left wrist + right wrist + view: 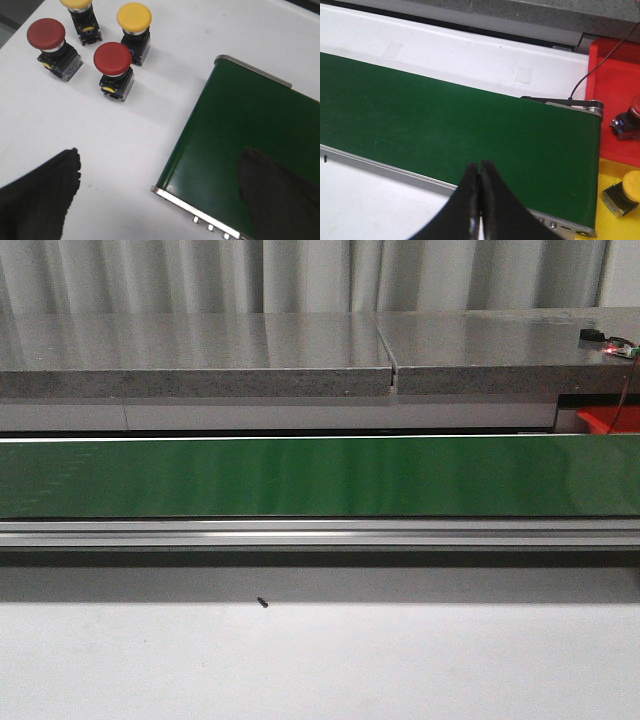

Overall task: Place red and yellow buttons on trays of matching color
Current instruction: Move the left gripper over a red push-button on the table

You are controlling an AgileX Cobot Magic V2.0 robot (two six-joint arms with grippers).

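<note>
In the left wrist view, two red buttons point(113, 58) point(46, 34) and two yellow buttons point(134, 18) point(76, 4) stand on the white table, beyond my left gripper point(160, 185), which is open and empty over the green belt's end point(240, 125). My right gripper point(480, 172) is shut with nothing between its fingers, above the belt's point(445, 125) near edge. Past the belt's other end lie a red tray point(615, 75) with a red button point(627, 120) and a yellow tray point(615, 225) with a yellow button point(622, 192). Neither gripper shows in the front view.
The front view shows the green conveyor belt point(320, 475) with its metal rail point(320, 532), a grey stone counter point(200, 350) behind, a corner of the red tray point(605, 420), and a small dark speck point(262, 603) on the white table.
</note>
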